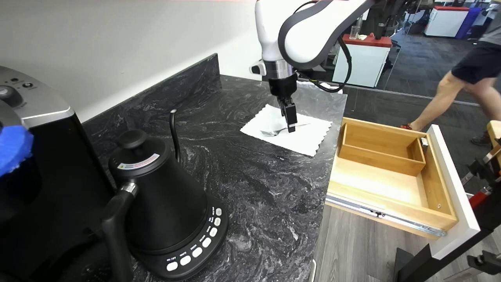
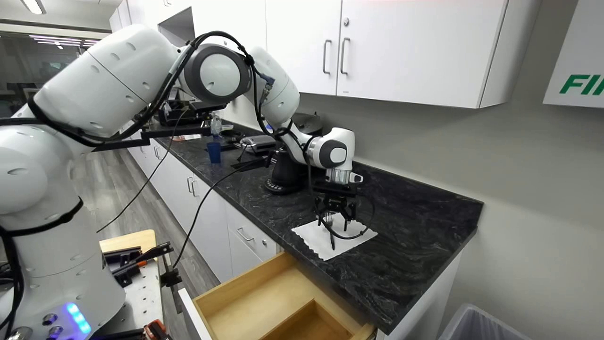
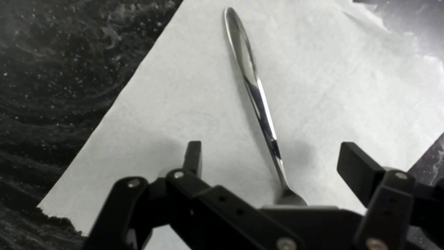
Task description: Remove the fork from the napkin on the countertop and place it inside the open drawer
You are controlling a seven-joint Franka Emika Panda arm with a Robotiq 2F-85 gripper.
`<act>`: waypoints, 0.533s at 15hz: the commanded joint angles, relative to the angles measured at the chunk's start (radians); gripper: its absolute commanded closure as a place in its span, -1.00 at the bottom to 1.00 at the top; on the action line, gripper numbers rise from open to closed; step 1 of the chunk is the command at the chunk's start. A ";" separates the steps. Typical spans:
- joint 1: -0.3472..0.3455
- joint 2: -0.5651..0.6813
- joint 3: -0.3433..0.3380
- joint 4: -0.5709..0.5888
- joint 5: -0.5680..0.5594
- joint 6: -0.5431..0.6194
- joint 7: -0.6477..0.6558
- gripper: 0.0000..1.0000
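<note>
In the wrist view, a metal fork lies on a white napkin, its handle toward the top of the frame. The black gripper, at the bottom, hides the tines; its jaws stand wide apart, one to each side of the fork's narrow neck, and hold nothing. They straddle it this way, it seems, to pinch the slim metal crosswise. Whether the fingertips touch the napkin cannot be told. In an exterior view, napkin and fork lie at upper centre on the dark veined countertop; the wooden drawer is pulled out at right, presumably to receive the fork. At lower left, a black kettle has a lid label and white buttons, their print too small to read. In an exterior view, a sign at upper right shows green letters, "FI", then one cut off.
</note>
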 commanded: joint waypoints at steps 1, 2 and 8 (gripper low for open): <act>-0.022 -0.001 0.023 0.006 -0.010 -0.029 -0.056 -1.00; -0.022 -0.001 0.021 0.003 -0.013 -0.027 -0.066 -1.00; -0.022 -0.004 0.018 -0.004 -0.015 -0.019 -0.106 0.06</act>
